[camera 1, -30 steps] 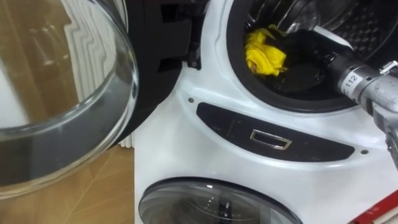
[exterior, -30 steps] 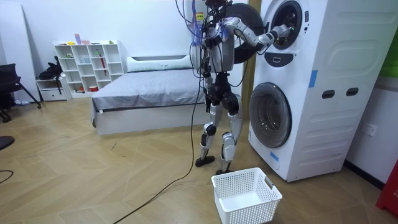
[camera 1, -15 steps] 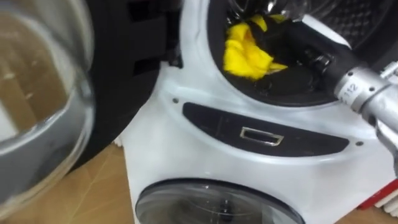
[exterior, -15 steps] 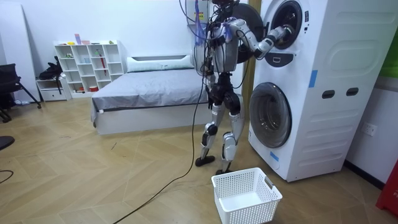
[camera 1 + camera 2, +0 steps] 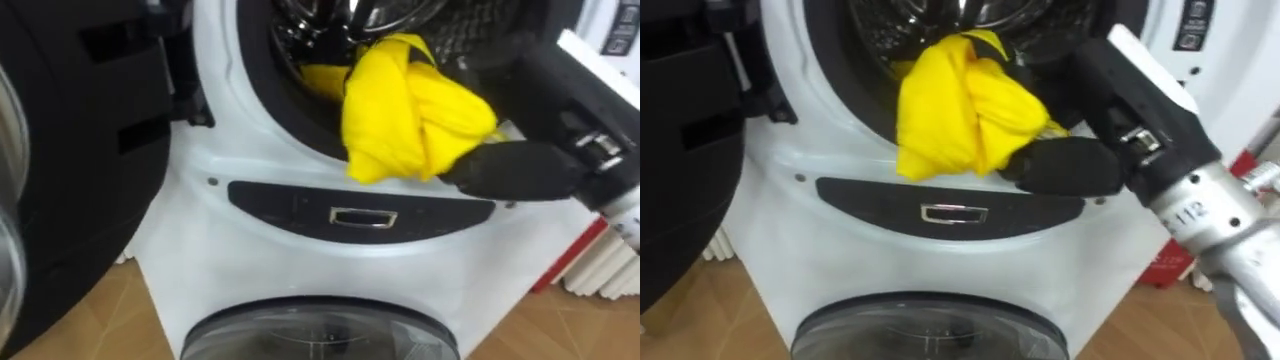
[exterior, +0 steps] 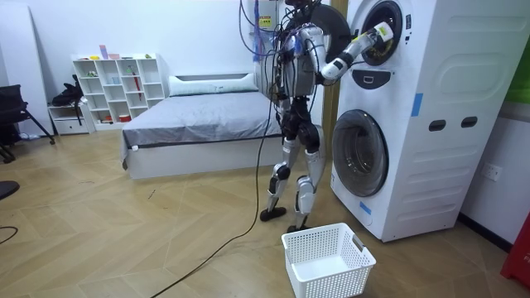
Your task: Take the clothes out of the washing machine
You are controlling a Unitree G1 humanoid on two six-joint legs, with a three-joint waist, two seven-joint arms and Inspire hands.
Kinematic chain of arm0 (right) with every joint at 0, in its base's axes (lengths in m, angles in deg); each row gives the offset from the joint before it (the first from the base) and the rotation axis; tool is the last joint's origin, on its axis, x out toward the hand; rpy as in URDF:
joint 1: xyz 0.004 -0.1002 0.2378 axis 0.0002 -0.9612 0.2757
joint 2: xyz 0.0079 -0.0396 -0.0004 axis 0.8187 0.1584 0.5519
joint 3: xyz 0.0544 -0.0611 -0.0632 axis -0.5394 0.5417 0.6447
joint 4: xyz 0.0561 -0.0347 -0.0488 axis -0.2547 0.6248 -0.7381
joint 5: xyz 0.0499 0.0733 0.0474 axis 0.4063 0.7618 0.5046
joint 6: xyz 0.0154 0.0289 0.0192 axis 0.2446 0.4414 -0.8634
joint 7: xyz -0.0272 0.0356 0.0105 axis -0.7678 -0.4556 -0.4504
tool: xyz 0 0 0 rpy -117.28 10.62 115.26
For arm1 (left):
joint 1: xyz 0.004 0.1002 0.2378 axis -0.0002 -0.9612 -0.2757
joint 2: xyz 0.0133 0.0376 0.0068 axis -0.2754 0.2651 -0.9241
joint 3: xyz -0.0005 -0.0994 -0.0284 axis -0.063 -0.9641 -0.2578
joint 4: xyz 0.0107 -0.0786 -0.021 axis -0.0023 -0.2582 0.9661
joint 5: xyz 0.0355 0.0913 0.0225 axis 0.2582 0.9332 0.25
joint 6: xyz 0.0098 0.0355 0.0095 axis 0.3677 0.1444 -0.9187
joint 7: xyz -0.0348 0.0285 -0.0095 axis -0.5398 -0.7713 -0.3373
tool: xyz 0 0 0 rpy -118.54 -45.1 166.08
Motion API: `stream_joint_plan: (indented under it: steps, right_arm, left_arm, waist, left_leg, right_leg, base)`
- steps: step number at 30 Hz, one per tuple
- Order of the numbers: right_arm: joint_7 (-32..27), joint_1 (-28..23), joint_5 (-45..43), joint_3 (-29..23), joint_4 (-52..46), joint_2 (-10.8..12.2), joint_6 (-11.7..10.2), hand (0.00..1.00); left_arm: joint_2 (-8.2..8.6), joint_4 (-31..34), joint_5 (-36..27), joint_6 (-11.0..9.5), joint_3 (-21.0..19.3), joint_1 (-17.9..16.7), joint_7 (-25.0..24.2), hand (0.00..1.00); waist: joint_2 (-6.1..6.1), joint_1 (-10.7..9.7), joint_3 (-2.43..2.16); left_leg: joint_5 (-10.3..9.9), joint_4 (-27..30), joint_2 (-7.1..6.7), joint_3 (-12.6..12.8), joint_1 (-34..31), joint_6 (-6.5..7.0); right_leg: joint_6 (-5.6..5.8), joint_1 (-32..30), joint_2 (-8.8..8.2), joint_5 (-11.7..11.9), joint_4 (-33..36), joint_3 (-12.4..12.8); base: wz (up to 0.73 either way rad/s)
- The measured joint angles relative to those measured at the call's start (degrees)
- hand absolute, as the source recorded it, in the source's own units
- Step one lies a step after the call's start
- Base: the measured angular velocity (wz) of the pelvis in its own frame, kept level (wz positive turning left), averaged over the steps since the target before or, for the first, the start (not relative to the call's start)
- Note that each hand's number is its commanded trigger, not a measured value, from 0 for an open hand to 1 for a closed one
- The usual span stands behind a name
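Robot stands facing the stacked washing machine (image 6: 431,124), right arm raised to the upper drum (image 5: 900,25). Right robot hand (image 5: 1070,166) sits at the lower right of the drum mouth, fingers curled shut on a fold of the yellow garment (image 5: 960,110). Garment is bunched and lies to the left of the hand, long axis roughly vertical. Its bulk drapes over the lower lip of the opening and its top end is inside the drum. Judgement: extraction under way, garment not yet clear of the rim. Next pull should go straight back toward the robot and slightly up, to lift the hanging fold over the lip. Open door (image 5: 70,150) stands close on the left, so the free room is rightward and down. White basket (image 6: 327,261) sits on the floor just beside the feet.
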Motion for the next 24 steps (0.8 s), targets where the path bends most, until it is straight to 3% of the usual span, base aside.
stream_joint_plan:
  steps: [2,8,15,19,24]
  right_arm:
    - [-0.04,-0.80,0.04,-2.24,0.02,0.00,-0.07,1.00]
    - [-0.77,-4.42,2.45,-6.44,0.05,0.05,-1.70,1.00]
    - [-1.87,-7.36,9.22,-7.01,0.06,0.10,-2.63,1.00]
    - [-2.58,-7.38,11.36,-9.16,-0.06,0.08,-2.90,1.00]
    - [-3.38,-8.40,12.24,-15.92,-0.07,0.07,-4.64,1.00]
  left_arm:
    - [0.00,0.57,0.04,-0.36,0.00,-1.22,0.00,0.00]
    - [-0.02,2.97,1.28,-0.69,-0.07,-2.74,0.31,0.00]
    - [-0.02,3.87,1.30,-0.70,-0.13,-3.60,0.30,0.00]
    - [0.32,4.60,3.18,-0.75,-0.96,-3.52,0.43,0.00]
    - [0.46,4.69,7.46,-0.73,-3.00,-3.97,0.15,0.00]
  waist:
    - [-0.01,-1.22,0.04]
    - [0.34,-2.00,0.08]
    - [0.58,-2.69,-0.06]
    - [0.68,-3.06,-0.17]
    - [0.57,-6.33,-0.23]
  left_leg:
    - [-0.14,0.00,-0.05,0.51,-0.22,-0.20]
    - [-0.71,-0.14,0.45,1.25,-0.98,-0.71]
    - [-1.06,0.29,1.09,3.07,-0.31,-1.17]
    - [-1.14,0.30,1.10,6.32,-0.12,-1.31]
    - [-1.13,0.63,1.16,11.21,0.98,-1.32]
  right_leg:
    - [-0.29,-0.35,0.00,-0.19,-0.02,0.27]
    - [-1.03,-1.80,0.61,-0.24,0.50,1.72]
    - [-1.60,-1.97,1.30,0.07,1.11,2.55]
    - [-1.81,-3.76,1.89,0.20,2.24,5.41]
    - [-1.89,-4.24,2.52,0.42,2.14,7.99]
  base:
    - [-0.05]
    - [-0.04]
    - [-0.14]
    - [-0.36]
    - [-0.37]
